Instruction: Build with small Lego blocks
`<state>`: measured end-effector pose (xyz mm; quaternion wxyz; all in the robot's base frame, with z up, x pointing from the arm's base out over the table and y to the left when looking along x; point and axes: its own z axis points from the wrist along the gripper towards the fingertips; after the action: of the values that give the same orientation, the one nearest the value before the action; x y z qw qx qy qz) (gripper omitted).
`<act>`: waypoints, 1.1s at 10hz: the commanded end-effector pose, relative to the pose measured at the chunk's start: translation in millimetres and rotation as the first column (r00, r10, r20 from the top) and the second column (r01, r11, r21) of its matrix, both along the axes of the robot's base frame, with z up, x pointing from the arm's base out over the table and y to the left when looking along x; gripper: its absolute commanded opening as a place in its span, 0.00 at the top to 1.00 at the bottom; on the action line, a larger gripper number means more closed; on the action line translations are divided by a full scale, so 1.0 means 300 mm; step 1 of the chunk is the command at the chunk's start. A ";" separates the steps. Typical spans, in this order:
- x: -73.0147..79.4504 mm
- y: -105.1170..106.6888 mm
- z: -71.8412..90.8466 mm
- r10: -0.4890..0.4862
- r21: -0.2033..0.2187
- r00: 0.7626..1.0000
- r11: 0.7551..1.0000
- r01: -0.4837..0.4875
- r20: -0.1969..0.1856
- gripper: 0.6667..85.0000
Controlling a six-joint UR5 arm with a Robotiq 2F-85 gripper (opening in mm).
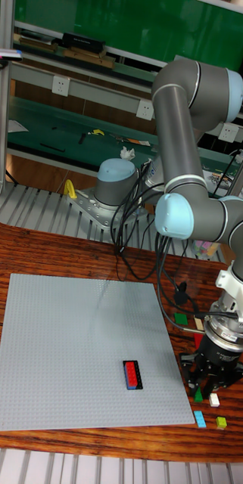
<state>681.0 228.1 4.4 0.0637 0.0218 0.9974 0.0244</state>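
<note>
Grey baseplate (68,340) holds red brick (132,373); gripper (210,389) over loose bricks (212,408) at right, jaw state unclear; pick step, needs grasp.

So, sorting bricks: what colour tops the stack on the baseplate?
Red, in the tall fixed view.

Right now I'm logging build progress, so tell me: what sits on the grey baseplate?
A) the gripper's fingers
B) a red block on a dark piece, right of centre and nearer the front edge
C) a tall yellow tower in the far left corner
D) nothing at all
B: the grey baseplate carries a red block on a dark piece; the gripper hangs beyond its right edge, over the loose bricks.
</note>
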 end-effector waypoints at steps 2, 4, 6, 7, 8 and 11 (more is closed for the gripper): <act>0.012 0.007 0.011 0.035 -0.007 0.999 0.999 -0.035 0.003 0.99; -0.002 0.001 0.054 0.088 -0.013 0.996 0.996 -0.088 -0.011 0.99; -0.030 0.015 0.111 0.108 0.012 0.994 0.994 -0.108 -0.032 0.99; -0.024 0.090 0.124 0.081 0.058 0.997 0.995 -0.080 -0.019 0.99; -0.013 0.110 0.115 0.083 0.037 0.997 0.996 -0.082 -0.010 0.99; 0.004 0.117 0.118 0.078 0.044 0.997 0.996 -0.078 0.010 0.99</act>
<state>679.3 255.5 35.4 0.0614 -0.0201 0.9971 0.0404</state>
